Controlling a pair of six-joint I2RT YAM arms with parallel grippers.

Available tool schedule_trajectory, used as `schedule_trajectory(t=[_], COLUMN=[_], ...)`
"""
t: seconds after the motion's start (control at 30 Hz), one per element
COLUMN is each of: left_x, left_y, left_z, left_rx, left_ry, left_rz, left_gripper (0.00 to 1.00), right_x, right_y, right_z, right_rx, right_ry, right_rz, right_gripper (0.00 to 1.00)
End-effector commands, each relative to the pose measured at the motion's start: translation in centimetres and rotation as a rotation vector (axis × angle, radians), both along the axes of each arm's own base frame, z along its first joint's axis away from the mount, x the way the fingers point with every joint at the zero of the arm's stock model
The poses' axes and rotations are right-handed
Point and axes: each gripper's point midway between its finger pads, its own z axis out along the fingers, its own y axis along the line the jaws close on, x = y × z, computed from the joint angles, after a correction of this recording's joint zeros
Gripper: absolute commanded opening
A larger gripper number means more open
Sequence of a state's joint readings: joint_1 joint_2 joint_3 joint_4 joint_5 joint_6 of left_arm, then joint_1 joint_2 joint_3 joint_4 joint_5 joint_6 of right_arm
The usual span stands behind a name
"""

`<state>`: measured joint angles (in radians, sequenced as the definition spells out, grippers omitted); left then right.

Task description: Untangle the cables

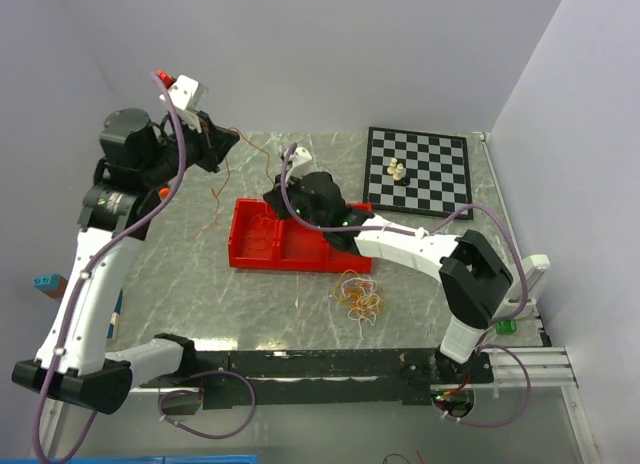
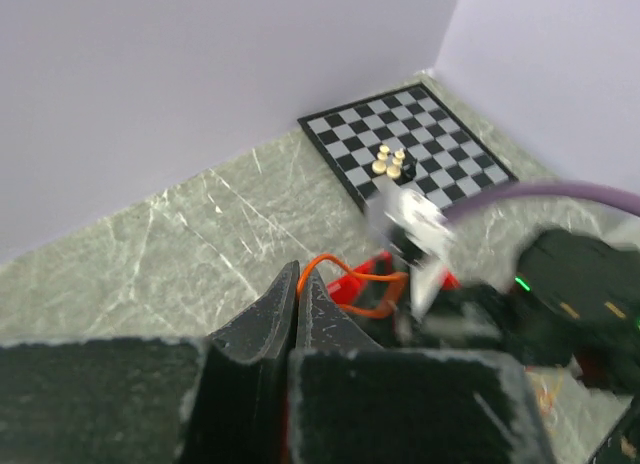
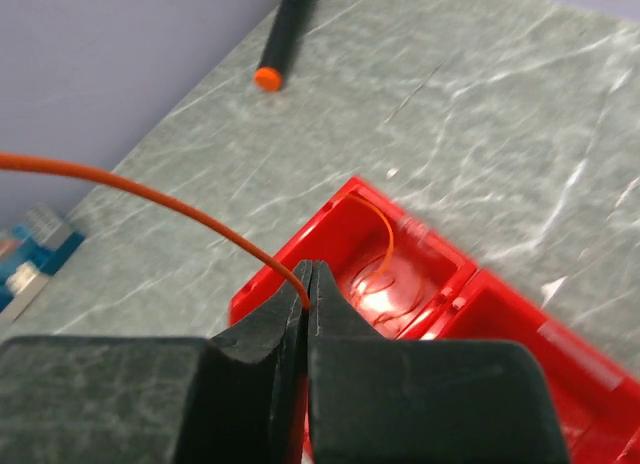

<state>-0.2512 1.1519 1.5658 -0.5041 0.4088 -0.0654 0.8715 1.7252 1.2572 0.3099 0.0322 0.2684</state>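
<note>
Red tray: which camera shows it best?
Top external: red tray nearly whole, three compartments visible. Right wrist: close-up of one end only. Left wrist: just a blurred red sliver.

Bare marble table (image 1: 190,274) lies open left of and in front of the red tray (image 1: 240,246). A further strip runs behind the tray along the back wall up to the chessboard (image 1: 440,179), which fills the far right corner with chess pieces (image 1: 397,170) on it. The tray sits mid-table, with the right arm (image 1: 400,246) stretched low over its right end and a clump of cables (image 1: 361,296) just in front of that end. An orange cable (image 3: 150,196) runs leftward through the air above the tray from the pinched fingers of the right gripper (image 3: 305,284).
</note>
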Motion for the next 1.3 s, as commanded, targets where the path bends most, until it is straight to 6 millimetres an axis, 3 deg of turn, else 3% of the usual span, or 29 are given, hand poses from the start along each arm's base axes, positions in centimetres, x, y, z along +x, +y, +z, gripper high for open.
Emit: schedule_trajectory(t=[0.0,0.07,0.2,0.47,0.7,0.87,1.27], left_x=[3.8,4.9,5.9,7.8,8.0,8.6,10.1], left_y=[0.3,0.0,-0.6,-1.0,-1.3,-1.1,-2.1], left_z=[-1.4,-3.0,-4.1,-5.8,-9.2,-12.4,-10.5], left_rx=[-0.137,-0.202,-0.295,-0.338,-0.361,-0.407,-0.466], left_ry=[0.02,0.058,0.105,0.13,0.219,0.298,0.297], left_rz=[0.085,0.083,0.065,0.064,0.072,0.074,0.031], left_gripper=[0.01,0.01,0.01,0.01,0.01,0.01,0.01], right_x=[-3.2,-3.9,-4.7,-5.7,-4.7,-4.0,-3.7], right_y=[0.8,1.1,1.3,1.7,2.5,3.1,3.0], right_z=[2.6,1.6,0.1,-0.5,-0.9,-2.4,-4.5], right_rx=[0.135,0.139,0.147,0.15,0.112,0.062,0.005], right_ry=[0.024,0.048,0.09,0.103,0.105,0.099,0.089], right_rz=[0.075,0.09,0.101,0.152,0.138,0.086,0.035], right_gripper=[0.0,0.0,0.0,0.0,0.0,0.0,0.0])
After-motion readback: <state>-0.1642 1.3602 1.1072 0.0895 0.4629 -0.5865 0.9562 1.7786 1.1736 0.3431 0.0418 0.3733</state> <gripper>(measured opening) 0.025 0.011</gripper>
